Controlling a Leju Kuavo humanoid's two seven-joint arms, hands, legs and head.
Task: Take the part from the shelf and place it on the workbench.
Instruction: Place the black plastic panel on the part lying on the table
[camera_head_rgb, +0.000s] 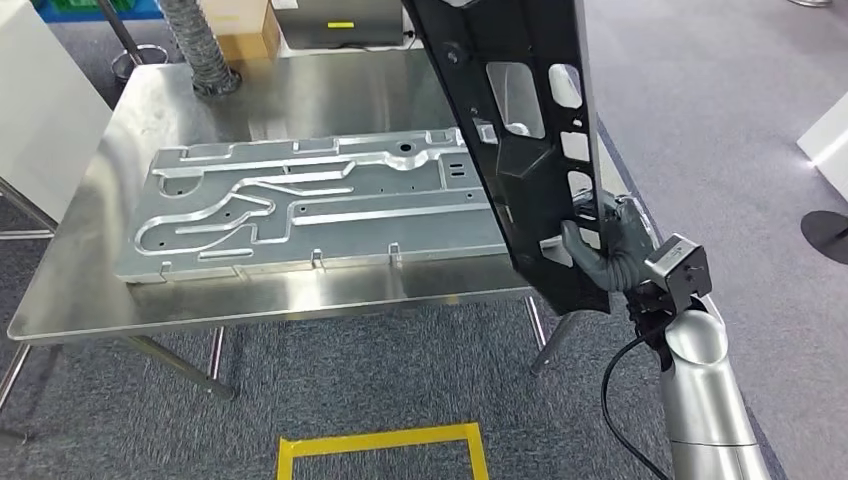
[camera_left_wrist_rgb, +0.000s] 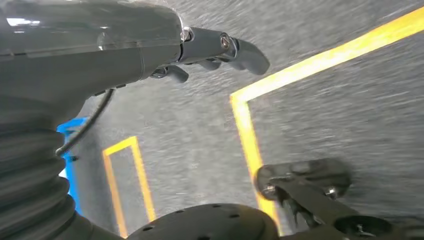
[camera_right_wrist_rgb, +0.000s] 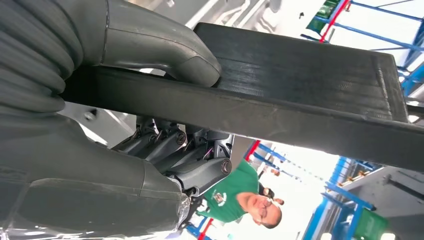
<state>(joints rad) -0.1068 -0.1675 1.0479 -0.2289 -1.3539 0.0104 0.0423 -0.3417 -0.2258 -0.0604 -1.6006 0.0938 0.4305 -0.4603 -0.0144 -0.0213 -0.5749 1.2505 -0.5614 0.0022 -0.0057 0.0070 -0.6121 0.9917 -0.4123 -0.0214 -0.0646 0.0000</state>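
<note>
The right hand (camera_head_rgb: 605, 250) grips the lower edge of a long black part (camera_head_rgb: 520, 130), its thick grey thumb wrapped over the near face and the darker fingers (camera_right_wrist_rgb: 170, 150) curled behind the panel, so the edge is clamped between them; the right wrist view shows the same clasp from close behind, thumb pressed on one side of the dark slab (camera_right_wrist_rgb: 280, 100) and fingers on the other. The part stands nearly upright, leaning a little to the left, with several cut-out windows along its length, and rises out of the top of the head view. It hangs in the air over the right end of the workbench (camera_head_rgb: 300, 290), not resting on it. On that steel-topped bench lies a flat silver plate (camera_head_rgb: 320, 205) with milled channels and slots, spread across most of the surface. At the far left of the bench a ribbed grey hose (camera_head_rgb: 200, 45) comes down to the tabletop, with a cardboard box (camera_head_rgb: 245, 30) beside it. On the grey carpet near the robot is a yellow taped rectangle (camera_head_rgb: 380, 450). The left hand (camera_left_wrist_rgb: 210, 50) hangs over the floor, fingers loosely curled and holding nothing, above yellow floor tape (camera_left_wrist_rgb: 250, 135). A person in a green shirt (camera_right_wrist_rgb: 230, 192) stands beyond the right hand.
</note>
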